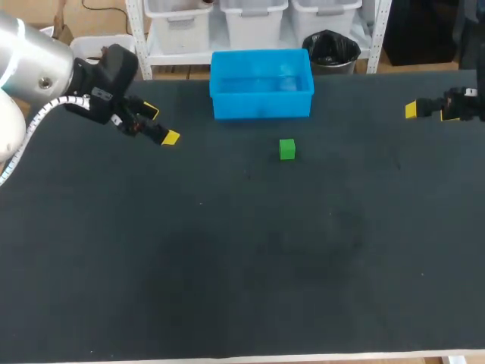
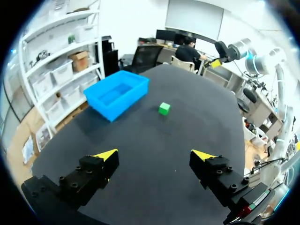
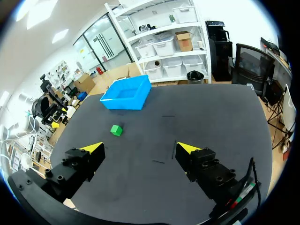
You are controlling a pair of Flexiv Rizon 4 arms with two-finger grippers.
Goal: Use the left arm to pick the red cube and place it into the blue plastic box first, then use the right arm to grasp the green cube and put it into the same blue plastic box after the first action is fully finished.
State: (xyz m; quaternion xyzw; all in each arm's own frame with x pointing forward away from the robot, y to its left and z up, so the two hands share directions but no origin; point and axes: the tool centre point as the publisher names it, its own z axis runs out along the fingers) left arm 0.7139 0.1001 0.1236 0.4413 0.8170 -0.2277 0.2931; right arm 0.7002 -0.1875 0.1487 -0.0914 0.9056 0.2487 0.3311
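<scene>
The green cube (image 1: 286, 149) sits on the black table just in front of the blue plastic box (image 1: 261, 83), apart from it. It also shows ahead of my left gripper (image 2: 154, 154) as the green cube (image 2: 164, 108), and ahead of my right gripper (image 3: 140, 148) as the green cube (image 3: 116, 130). My left gripper (image 1: 160, 125) hangs open and empty left of the box. At the table's right edge my right gripper (image 1: 428, 112) is open and empty too. No red cube shows in any view. The box's visible inside (image 2: 115, 93) looks plain blue.
The blue box (image 3: 126, 93) stands at the table's far edge, in the middle. My right arm (image 2: 229, 49) shows across the table in the left wrist view, my left arm (image 3: 47, 112) in the right wrist view. Nothing else lies on the black mat (image 1: 242, 258).
</scene>
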